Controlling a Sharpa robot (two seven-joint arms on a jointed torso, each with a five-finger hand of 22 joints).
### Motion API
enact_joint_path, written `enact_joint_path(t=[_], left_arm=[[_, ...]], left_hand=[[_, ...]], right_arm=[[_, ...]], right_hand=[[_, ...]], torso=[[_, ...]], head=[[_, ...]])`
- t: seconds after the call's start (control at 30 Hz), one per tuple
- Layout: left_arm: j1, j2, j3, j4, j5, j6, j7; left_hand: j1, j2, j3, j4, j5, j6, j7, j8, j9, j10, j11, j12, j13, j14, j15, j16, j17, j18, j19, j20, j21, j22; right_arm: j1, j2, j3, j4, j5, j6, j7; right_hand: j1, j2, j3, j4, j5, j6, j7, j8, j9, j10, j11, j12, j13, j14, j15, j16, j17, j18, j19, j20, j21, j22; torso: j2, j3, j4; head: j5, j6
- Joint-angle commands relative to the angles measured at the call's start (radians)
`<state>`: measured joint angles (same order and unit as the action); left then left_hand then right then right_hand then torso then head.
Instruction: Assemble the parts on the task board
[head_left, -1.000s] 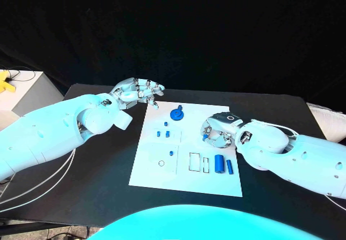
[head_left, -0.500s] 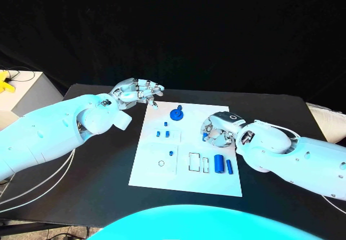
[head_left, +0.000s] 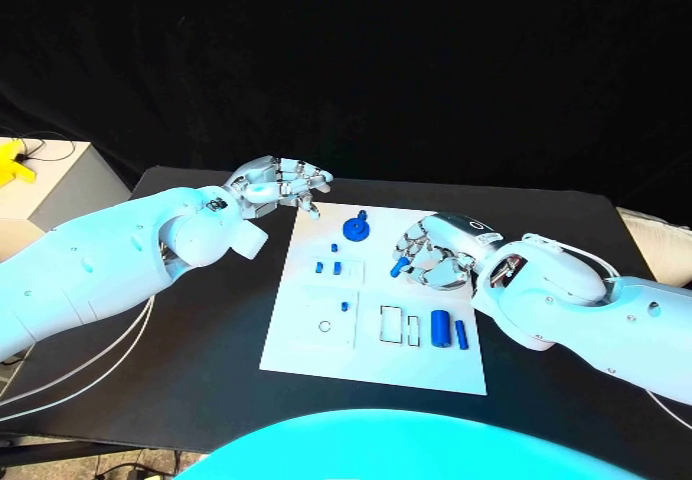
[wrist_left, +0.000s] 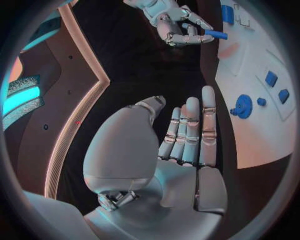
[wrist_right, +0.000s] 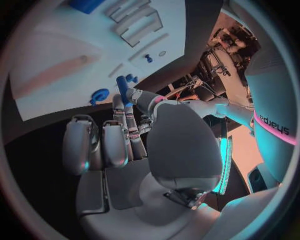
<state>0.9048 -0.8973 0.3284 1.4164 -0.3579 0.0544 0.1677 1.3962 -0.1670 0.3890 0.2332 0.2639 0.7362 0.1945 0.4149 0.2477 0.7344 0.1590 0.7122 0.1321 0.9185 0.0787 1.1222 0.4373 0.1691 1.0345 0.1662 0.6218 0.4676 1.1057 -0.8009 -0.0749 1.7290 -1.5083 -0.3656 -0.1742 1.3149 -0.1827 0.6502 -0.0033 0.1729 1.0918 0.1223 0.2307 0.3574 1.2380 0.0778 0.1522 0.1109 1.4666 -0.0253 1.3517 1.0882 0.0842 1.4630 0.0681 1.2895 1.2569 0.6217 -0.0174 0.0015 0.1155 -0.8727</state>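
Right hand over white board, pinching small blue peg at fingertips. Just beneath wrist: two blue cylinders lying side by side on board. Beyond fingertips: blue knob, small blue blocks. Farther off, left hand at board's far corner above table, fingers curled, holding nothing.

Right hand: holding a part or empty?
Holding. The right hand pinches a small blue part at its fingertips above the task board.
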Motion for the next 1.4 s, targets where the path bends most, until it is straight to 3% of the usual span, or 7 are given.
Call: enact_joint_path(t=[0.03, 0.2, 0.4, 0.7, 1.4], left_arm=[[-0.001, 0.005, 0.001, 0.000, 0.007, 0.016, 0.009], [-0.002, 0.010, 0.001, -0.001, 0.007, 0.017, 0.011], [-0.002, 0.016, 0.001, -0.003, 0.007, 0.018, 0.011], [-0.002, 0.020, 0.001, -0.004, 0.007, 0.020, 0.011], [-0.002, 0.021, 0.001, -0.003, 0.007, 0.021, 0.009]], left_hand=[[0.004, 0.005, -0.004, 0.001, -0.001, -0.007, 0.026, 0.002, -0.001, -0.006, -0.002, -0.002, -0.001, -0.002, 0.005, -0.003, 0.001, 0.013, 0.007, 0.003, -0.005, -0.001], [0.006, 0.006, -0.005, 0.001, -0.001, -0.007, 0.026, 0.004, -0.001, -0.007, -0.002, -0.002, -0.001, -0.003, 0.005, -0.003, 0.001, 0.013, 0.007, 0.003, -0.006, -0.002], [0.007, 0.006, -0.005, 0.001, -0.001, -0.006, 0.026, 0.004, -0.001, -0.007, -0.002, -0.001, -0.002, -0.003, 0.005, -0.003, 0.001, 0.013, 0.007, 0.003, -0.006, -0.002], [0.007, 0.006, -0.005, 0.001, -0.001, -0.006, 0.026, 0.004, -0.001, -0.007, -0.002, -0.001, -0.002, -0.003, 0.005, -0.003, 0.001, 0.013, 0.007, 0.003, -0.006, -0.002], [0.008, 0.007, -0.006, 0.001, -0.001, -0.006, 0.025, 0.006, -0.002, -0.007, -0.003, 0.000, -0.002, -0.004, 0.005, -0.003, 0.001, 0.013, 0.008, 0.003, -0.007, -0.002]], right_arm=[[-0.008, 0.026, -0.002, 0.010, 0.028, -0.009, 0.016], [-0.031, 0.099, -0.009, -0.005, -0.009, -0.004, 0.034], [-0.065, 0.182, -0.017, -0.032, -0.068, 0.000, 0.048], [-0.102, 0.243, -0.025, -0.063, -0.121, 0.002, 0.052], [-0.119, 0.279, -0.041, -0.115, -0.219, 0.031, 0.015]], right_hand=[[0.021, 0.030, 0.004, -0.007, -0.001, 0.008, -0.004, 0.020, 0.046, 0.038, -0.030, -0.003, 0.002, 0.015, -0.008, 0.000, -0.002, -0.015, 0.005, -0.002, 0.003, -0.001], [0.021, 0.030, 0.005, -0.008, -0.001, 0.007, -0.003, 0.020, 0.047, 0.038, -0.030, -0.004, 0.002, 0.015, -0.008, -0.001, -0.004, -0.014, 0.005, -0.002, 0.001, -0.003], [0.022, 0.031, 0.007, -0.010, 0.000, 0.006, -0.003, 0.020, 0.048, 0.038, -0.030, -0.006, 0.003, 0.014, -0.008, -0.002, -0.008, -0.014, 0.004, -0.002, -0.001, -0.005], [0.021, 0.030, 0.008, -0.011, 0.001, 0.005, -0.002, 0.021, 0.049, 0.038, -0.029, -0.007, 0.003, 0.014, -0.008, -0.003, -0.009, -0.013, 0.003, -0.002, -0.003, -0.007], [0.020, 0.030, 0.010, -0.013, 0.003, 0.004, -0.002, 0.022, 0.052, 0.039, -0.029, -0.009, 0.004, 0.014, -0.007, -0.003, -0.009, -0.014, 0.003, -0.002, -0.001, -0.005]], torso=[[0.001, 0.0009, 0.0008], [0.001, 0.0008, 0.0028], [0.001, -0.0020, 0.0043], [0.001, -0.0010, 0.0024], [0.002, -0.0011, 0.0029]], head=[[0.003, 0.000], [0.006, 0.000], [0.012, 0.000], [0.029, 0.000], [0.035, 0.000]])
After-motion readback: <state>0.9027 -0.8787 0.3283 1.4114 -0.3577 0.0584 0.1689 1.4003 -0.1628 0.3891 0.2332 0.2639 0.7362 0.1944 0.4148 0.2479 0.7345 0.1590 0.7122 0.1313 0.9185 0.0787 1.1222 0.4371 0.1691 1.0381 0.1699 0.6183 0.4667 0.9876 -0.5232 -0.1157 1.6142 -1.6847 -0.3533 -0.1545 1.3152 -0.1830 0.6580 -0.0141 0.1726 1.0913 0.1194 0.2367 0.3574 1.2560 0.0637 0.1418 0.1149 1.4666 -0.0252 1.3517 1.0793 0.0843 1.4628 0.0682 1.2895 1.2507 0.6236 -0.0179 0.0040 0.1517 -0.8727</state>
